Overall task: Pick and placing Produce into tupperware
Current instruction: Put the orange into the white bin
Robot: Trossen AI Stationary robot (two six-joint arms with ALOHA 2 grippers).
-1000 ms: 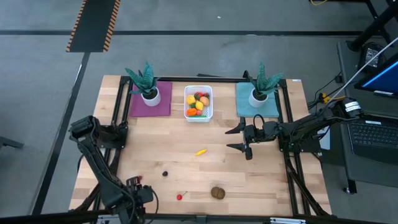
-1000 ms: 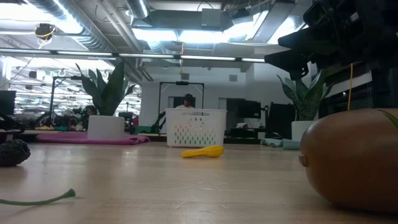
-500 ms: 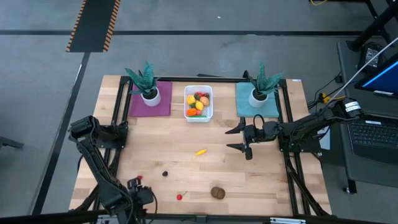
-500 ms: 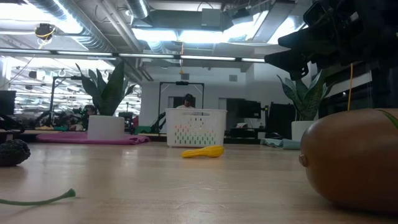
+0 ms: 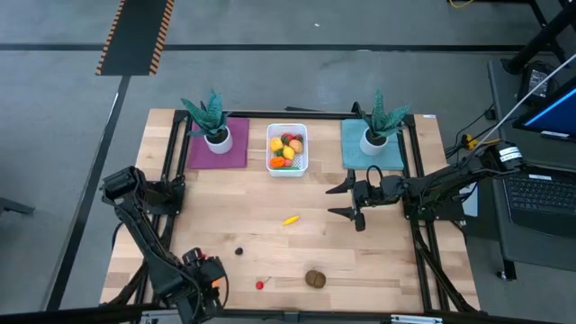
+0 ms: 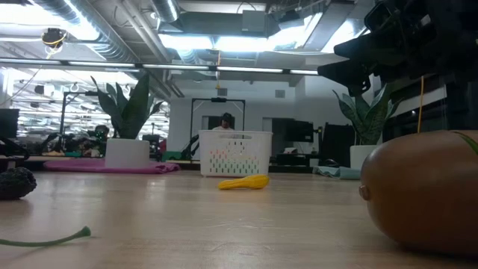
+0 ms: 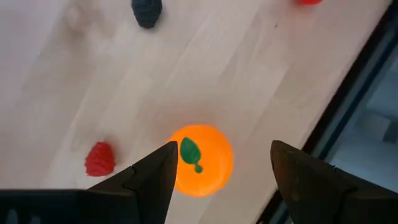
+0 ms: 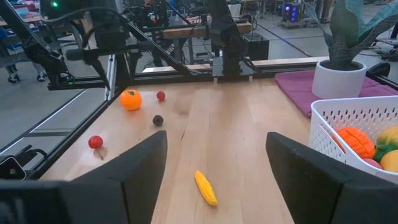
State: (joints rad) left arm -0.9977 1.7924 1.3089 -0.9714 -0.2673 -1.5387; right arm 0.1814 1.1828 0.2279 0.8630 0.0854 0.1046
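Over the last second the left gripper [image 7: 221,180] has edged along the table's near edge from the near-left corner and now hangs released over the orange [image 7: 200,160], which sits between its open fingers but is not yet touched. A small red berry [image 7: 99,158] lies just beside it. That looks like the approach for the next pick. Well apart, the right gripper [image 5: 346,202] waits open over the right half, short of the tub [image 5: 287,149] at the far edge, already part filled. Banana [image 5: 290,219], cherry [image 5: 259,284] and kiwi [image 5: 315,278] are left out
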